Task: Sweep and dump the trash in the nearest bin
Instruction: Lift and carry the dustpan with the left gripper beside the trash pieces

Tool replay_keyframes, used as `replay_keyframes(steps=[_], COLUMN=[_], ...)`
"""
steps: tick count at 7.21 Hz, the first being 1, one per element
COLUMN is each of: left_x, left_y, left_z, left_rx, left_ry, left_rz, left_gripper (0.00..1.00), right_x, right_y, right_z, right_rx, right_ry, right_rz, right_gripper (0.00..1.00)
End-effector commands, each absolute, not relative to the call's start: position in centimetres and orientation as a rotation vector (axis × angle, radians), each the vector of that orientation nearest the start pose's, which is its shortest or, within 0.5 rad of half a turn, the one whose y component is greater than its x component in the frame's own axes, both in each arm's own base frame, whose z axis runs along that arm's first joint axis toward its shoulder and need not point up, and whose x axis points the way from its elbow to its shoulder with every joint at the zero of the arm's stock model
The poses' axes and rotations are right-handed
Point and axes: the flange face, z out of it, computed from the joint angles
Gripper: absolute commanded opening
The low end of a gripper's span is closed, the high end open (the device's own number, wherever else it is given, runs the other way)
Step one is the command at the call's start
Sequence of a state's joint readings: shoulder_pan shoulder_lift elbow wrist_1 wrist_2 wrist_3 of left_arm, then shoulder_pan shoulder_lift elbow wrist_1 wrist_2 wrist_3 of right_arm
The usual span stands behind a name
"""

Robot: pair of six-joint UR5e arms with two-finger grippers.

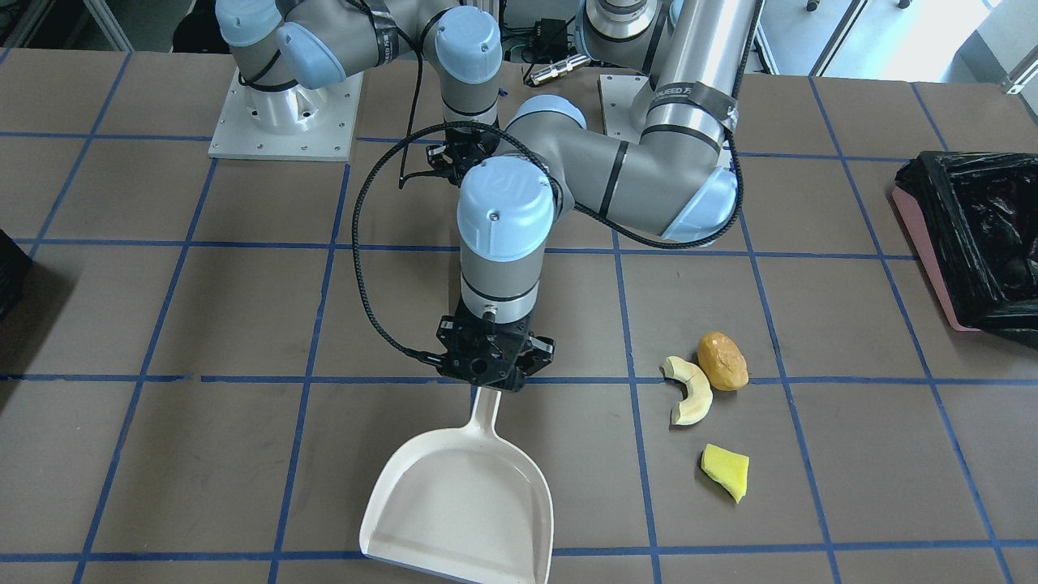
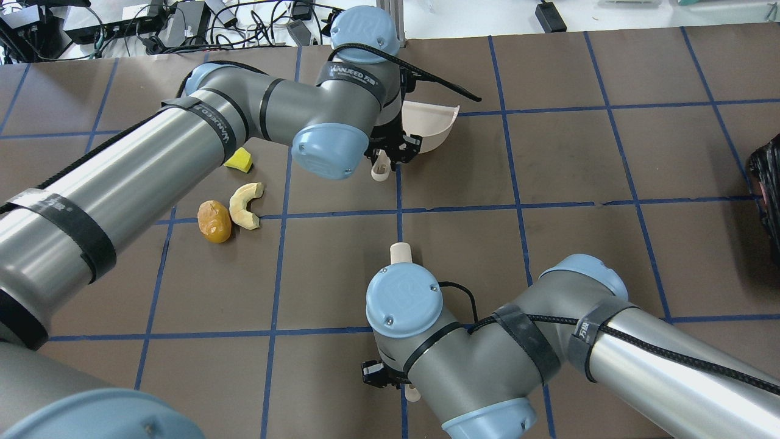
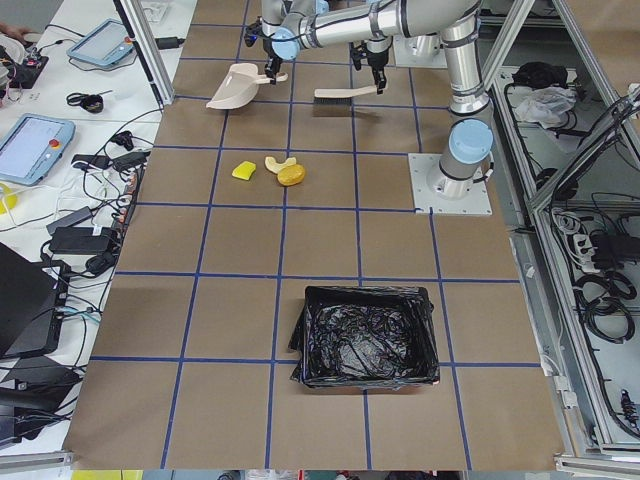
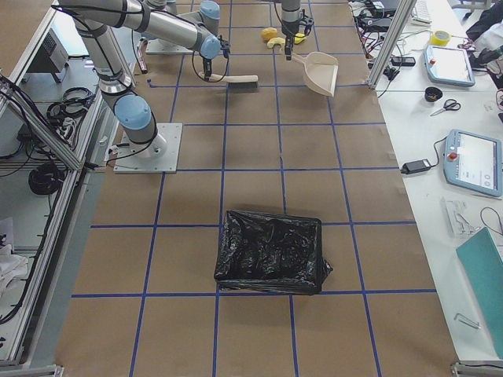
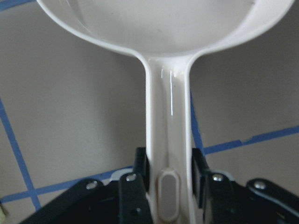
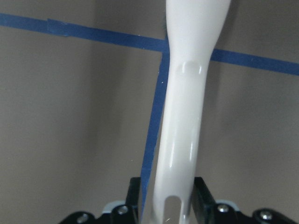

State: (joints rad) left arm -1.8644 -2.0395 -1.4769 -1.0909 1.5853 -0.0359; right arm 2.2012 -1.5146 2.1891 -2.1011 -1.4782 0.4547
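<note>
The trash lies together on the table: a brown lump (image 1: 722, 361), a pale curved rind (image 1: 689, 391) and a yellow wedge (image 1: 727, 470). My left gripper (image 1: 491, 375) is shut on the handle of a cream dustpan (image 1: 462, 495), a tile from the scraps; the wrist view shows the fingers (image 5: 139, 170) clamping it. My right gripper (image 6: 166, 205) is closing on a white brush handle (image 6: 187, 107), closer to the robot; the brush head (image 3: 335, 95) shows in the exterior left view. The pink-sided bin (image 1: 924, 235) with its black bag stands at the table's left end.
A second black-lined bin (image 4: 271, 251) stands toward the table's right end. The robot's base plates (image 1: 284, 122) sit at the table's back edge. My left arm's elbow (image 2: 332, 149) hangs over the table beside the yellow wedge (image 2: 239, 160).
</note>
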Motion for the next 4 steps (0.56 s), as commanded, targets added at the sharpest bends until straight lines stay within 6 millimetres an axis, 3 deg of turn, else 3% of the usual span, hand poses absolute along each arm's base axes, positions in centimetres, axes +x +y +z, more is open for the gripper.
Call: replay_keyframes(steps=[1,2,4], left_x=[-28.0,-23.8,-12.8], left_y=[-62.1,-63.4,-64.5], left_z=[33.1,34.6,37.6], left_rx=[0.47,0.576,0.812], left_ry=[3.097,3.059,2.974], left_rz=[-0.229,-0.253,-0.186], left_gripper=[0.0,0.0,0.0], right_x=[35.8,35.8,35.7], right_y=[-25.1,-25.3,-26.6], right_z=[23.1,23.5,24.8], right_rx=[-0.258,-0.259,-0.221], right_ry=[3.117,3.119,3.115], right_rz=[0.269,0.254,0.207], right_gripper=[0.0,0.0,0.0])
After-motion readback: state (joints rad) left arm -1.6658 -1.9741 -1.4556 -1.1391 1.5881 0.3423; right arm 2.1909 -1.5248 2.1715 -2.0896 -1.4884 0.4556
